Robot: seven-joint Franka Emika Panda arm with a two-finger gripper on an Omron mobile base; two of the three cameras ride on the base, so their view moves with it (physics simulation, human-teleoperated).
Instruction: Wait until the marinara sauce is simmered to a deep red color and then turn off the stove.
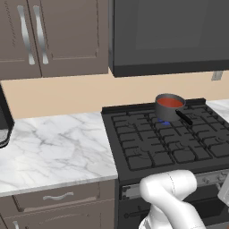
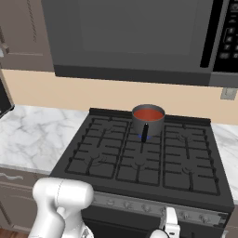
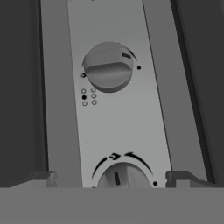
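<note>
So my pincer (image 3: 112, 178) is parked right up against the stove's (image 1: 165, 143) front strip (image 3: 116, 122), jaws spread wide and holding nothing. In the hand view the two fingertips (image 3: 41, 177) poke up at the bottom left and bottom right, and a knob (image 3: 124, 177) sits right between them at the bottom centre, not touched by either tip as far as I can tell. A second knob (image 3: 108, 66) is further up the strip, upper middle of that frame, with a little cluster of dots beside it.

The sauce (image 2: 148, 113) is way off from my pincer: in the right base view it's in the pan (image 2: 148, 121) at the back centre of the stove, upper middle of the frame, while my hand is down at the bottom edge by the knob strip. Sauce looks orange-red, smooth surface. There's a bit of blue flame (image 1: 166, 122) under the pan, and the pan's dark handle (image 2: 144, 132) points toward the front.

In the left base view the pan is upper right of centre, marble counter (image 1: 53, 147) off to the left, microwave (image 1: 170, 36) overhead.
</note>
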